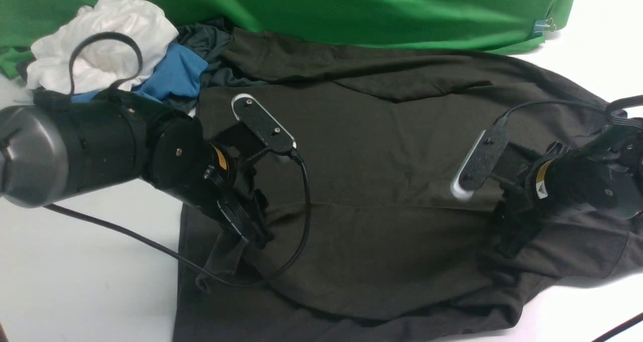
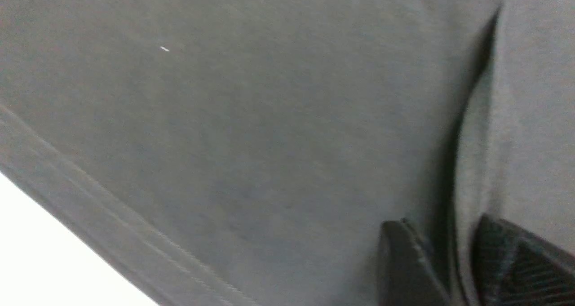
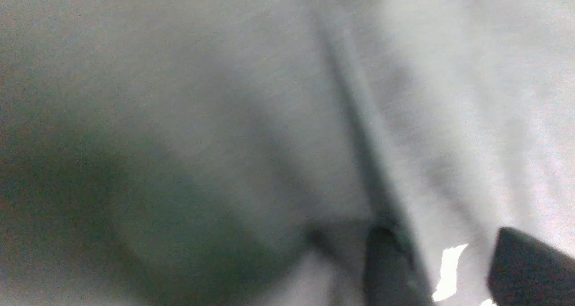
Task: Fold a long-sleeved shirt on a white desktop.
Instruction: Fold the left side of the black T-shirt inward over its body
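Note:
The long-sleeved shirt (image 1: 382, 181) lies spread, black-brown and back up, across the white desktop (image 1: 75, 271). One sleeve is folded over along its far edge. My left gripper (image 1: 226, 261) points down onto the shirt near its left edge. In the left wrist view this gripper (image 2: 449, 238) has its jaws apart, with a raised fold of the shirt (image 2: 269, 139) running between them. My right gripper (image 1: 505, 241) presses into bunched cloth at the shirt's right side. In the right wrist view it (image 3: 449, 252) is open over the shirt (image 3: 224, 117), with a sliver of desktop (image 3: 449, 270) showing between the fingers.
A heap of white (image 1: 100, 40), blue (image 1: 176, 76) and dark grey (image 1: 206, 40) garments sits at the back left. The green cloth backdrop (image 1: 351, 5) closes the far side. A black cable (image 1: 125, 231) trails from the left arm across the desktop.

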`<state>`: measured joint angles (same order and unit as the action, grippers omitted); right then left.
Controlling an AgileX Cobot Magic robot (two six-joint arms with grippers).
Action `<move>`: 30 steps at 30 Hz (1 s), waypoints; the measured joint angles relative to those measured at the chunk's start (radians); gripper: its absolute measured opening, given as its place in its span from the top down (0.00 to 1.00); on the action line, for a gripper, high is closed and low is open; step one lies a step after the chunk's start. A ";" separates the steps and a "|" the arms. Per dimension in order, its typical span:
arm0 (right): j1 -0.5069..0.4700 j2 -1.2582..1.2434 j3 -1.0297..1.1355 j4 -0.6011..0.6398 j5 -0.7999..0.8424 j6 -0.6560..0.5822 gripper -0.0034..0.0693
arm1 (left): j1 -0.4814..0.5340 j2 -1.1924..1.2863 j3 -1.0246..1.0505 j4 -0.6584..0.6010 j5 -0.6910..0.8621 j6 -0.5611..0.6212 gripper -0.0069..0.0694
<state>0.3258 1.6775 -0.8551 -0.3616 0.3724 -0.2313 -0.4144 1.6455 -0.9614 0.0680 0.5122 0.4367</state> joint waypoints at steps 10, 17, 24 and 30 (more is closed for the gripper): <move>-0.002 -0.111 0.000 -0.003 0.050 0.282 0.41 | 0.003 0.000 0.000 0.409 -0.189 -0.129 0.43; 0.131 -0.358 0.002 0.169 0.200 0.309 0.50 | 0.004 -0.042 -0.042 0.169 -0.023 -0.192 0.76; 0.328 -0.360 0.043 0.306 0.173 0.241 0.88 | 0.005 -0.096 -0.048 -0.364 0.330 0.186 0.88; 0.348 -0.208 0.043 0.311 0.111 0.239 0.91 | 0.005 0.000 -0.048 -0.313 0.317 0.195 0.88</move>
<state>0.6740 1.4699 -0.8121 -0.0510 0.4838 0.0074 -0.4094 1.6459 -1.0089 -0.2455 0.8296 0.6313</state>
